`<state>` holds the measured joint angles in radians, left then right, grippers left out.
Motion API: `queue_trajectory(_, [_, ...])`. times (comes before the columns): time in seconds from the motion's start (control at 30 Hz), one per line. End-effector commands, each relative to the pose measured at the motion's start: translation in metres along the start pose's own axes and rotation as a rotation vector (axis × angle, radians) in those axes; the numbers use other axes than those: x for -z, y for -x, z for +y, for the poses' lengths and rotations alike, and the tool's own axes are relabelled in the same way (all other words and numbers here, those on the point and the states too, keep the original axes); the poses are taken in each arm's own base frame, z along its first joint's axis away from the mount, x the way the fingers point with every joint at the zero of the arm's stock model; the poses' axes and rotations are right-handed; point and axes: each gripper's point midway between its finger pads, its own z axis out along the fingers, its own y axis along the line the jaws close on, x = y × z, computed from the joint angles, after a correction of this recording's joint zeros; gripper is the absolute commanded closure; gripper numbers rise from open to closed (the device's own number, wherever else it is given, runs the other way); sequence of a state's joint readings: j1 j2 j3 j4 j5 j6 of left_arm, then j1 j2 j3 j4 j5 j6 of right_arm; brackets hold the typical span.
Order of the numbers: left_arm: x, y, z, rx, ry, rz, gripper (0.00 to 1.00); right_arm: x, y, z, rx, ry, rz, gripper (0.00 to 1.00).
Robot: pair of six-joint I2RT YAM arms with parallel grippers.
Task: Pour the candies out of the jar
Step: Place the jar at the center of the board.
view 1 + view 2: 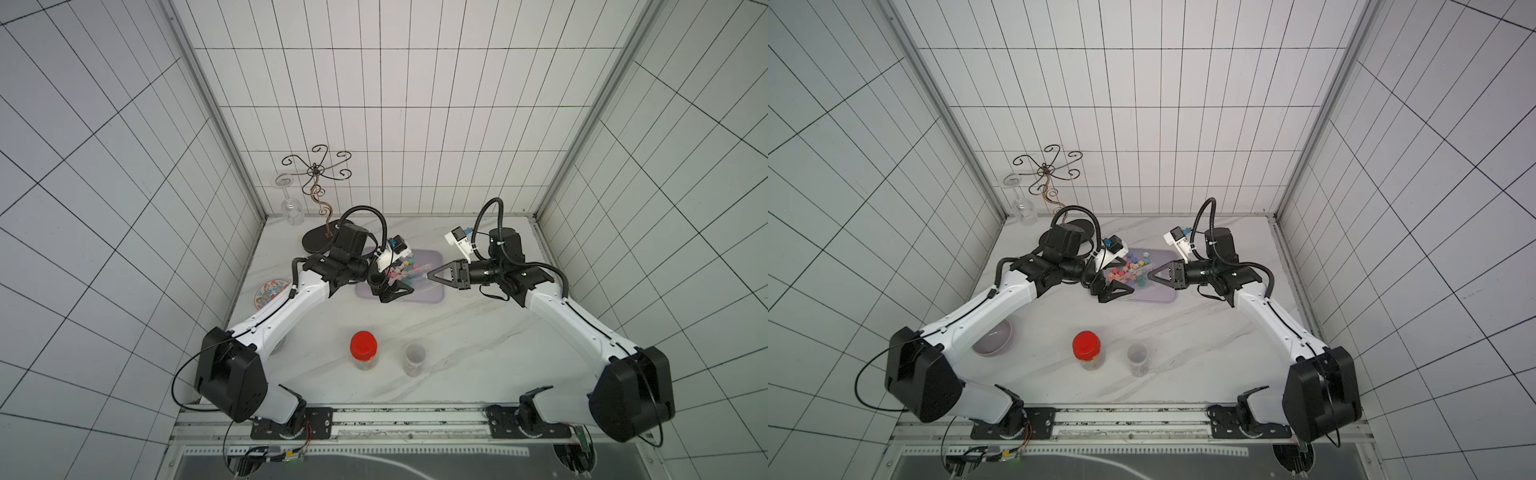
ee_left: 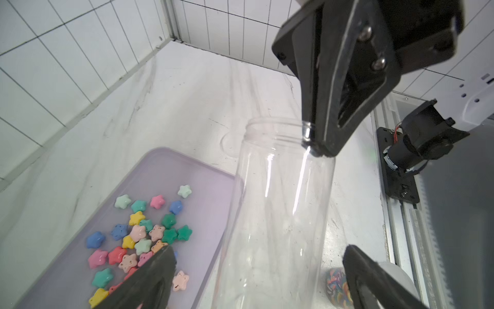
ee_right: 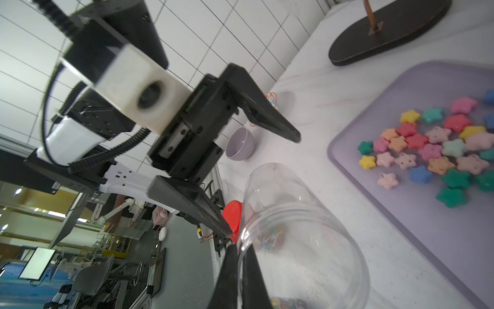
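The jar [image 2: 280,214] is clear plastic, lidless and empty, and hangs tilted over the edge of a lilac tray [image 2: 173,174]. My right gripper [image 3: 240,248] is shut on the jar's rim, one finger inside the mouth and one outside; the left wrist view shows this right gripper [image 2: 315,144] pinching the rim too. My left gripper [image 2: 262,281] is open, its fingers standing apart on either side of the jar's base without touching it. The candies [image 3: 441,152], pastel and green stars, lie in a heap on the tray [image 1: 424,297] in both top views [image 1: 1129,268].
A red-lidded jar [image 1: 363,349] and a small clear cup [image 1: 415,359] stand near the table's front. A lilac bowl [image 1: 992,340] sits under my left arm. A patterned plate [image 1: 270,293], a wire stand's dark base [image 1: 318,241] and a wine glass [image 1: 291,208] occupy the back left.
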<state>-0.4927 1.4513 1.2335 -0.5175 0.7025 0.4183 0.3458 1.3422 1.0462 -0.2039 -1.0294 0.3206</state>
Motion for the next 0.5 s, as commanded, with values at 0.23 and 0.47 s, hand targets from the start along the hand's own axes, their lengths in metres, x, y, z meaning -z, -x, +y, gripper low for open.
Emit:
queue_trajectory(0.23, [0.057,0.052,0.067,0.017,0.437,-0.155,0.03,0.037,0.059,-0.045,0.05,-0.484,0.022,1.0])
queue_trajectory(0.47, [0.069,0.048,0.068,0.011,0.499,-0.169,0.03,0.059,0.08,-0.099,0.017,-0.758,0.131,1.0])
